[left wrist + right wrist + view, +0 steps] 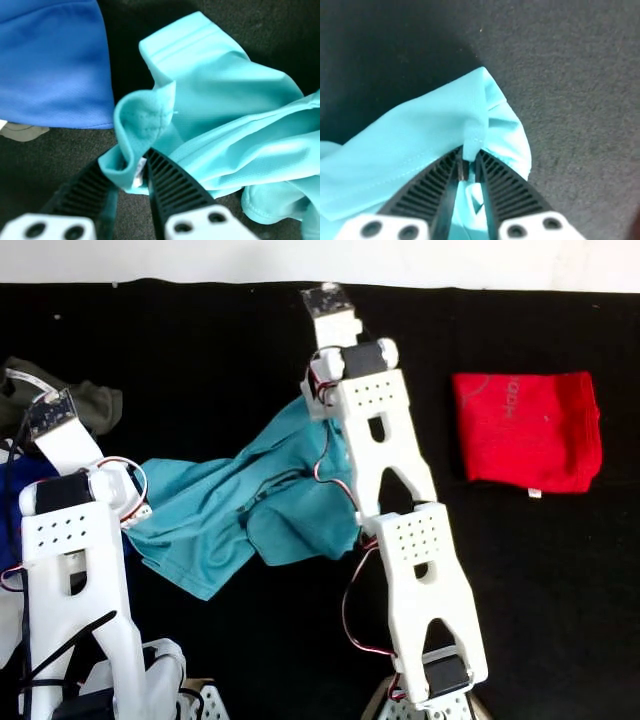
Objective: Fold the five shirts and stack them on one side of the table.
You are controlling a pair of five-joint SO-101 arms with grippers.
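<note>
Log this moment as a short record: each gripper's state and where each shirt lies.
left gripper: shut on a bunched edge of the teal shirt
right gripper: shut on the teal shirt's hem
teal shirt: unfolded, spread between the two arms
red shirt: folded, lying alone on the right
blue shirt: beside the left gripper
olive shirt: crumpled, far left

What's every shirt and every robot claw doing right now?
teal shirt: unfolded and rumpled, held at two edges.
red shirt: folded, lying flat on its own.
blue shirt: lying flat beside the teal shirt.
olive shirt: crumpled in a heap.
left gripper: shut on a fold of the teal shirt.
right gripper: shut on an edge of the teal shirt.
</note>
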